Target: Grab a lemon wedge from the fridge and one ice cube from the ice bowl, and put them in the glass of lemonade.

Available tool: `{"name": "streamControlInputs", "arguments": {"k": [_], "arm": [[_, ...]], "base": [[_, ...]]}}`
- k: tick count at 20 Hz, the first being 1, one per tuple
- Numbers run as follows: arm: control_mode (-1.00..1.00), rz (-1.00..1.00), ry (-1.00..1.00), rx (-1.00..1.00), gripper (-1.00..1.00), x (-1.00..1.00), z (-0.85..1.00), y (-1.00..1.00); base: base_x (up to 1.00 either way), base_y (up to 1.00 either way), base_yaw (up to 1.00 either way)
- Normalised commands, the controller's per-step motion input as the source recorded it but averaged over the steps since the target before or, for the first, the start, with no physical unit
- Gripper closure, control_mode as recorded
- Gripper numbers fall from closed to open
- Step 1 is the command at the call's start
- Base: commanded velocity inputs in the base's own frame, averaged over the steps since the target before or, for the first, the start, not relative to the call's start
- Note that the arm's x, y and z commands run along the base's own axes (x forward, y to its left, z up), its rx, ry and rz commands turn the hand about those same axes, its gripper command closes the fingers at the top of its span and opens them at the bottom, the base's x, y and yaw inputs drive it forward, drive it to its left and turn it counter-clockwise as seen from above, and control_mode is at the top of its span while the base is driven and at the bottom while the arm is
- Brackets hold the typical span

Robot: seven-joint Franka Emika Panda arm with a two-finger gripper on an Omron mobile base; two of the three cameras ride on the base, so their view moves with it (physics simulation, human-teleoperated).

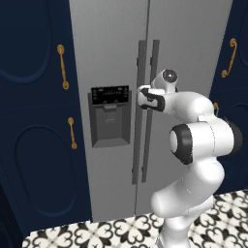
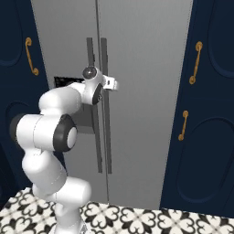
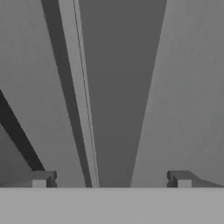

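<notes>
The fridge point(image 1: 116, 63) stands shut between navy cabinets point(image 1: 34, 121) with gold handles point(image 1: 62, 67). Its two dark bar handles point(image 1: 147, 111) run down the middle seam, beside the black dispenser panel point(image 1: 110, 116). The gripper point(image 3: 111, 179) is spread wide, empty, right at those bars, straddling one bar.

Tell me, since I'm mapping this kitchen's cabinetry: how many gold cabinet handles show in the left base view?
4: two left of the fridge, upper and lower; two right, upper, and one partly hidden behind the arm. More may be hidden.
</notes>
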Motion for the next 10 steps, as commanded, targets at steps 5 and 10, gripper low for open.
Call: {"name": "streamControlInputs", "arguments": {"k": [5,10], "arm": [[-1.0,0.0,0.0,0.0,-1.0,0.59,-0.31,0.0],[-1.0,0.0,0.0,0.0,-1.0,0.58,-0.28,0.0]], "base": [[0.0,0.0,0.0],[0.0,0.0,0.0]]}}
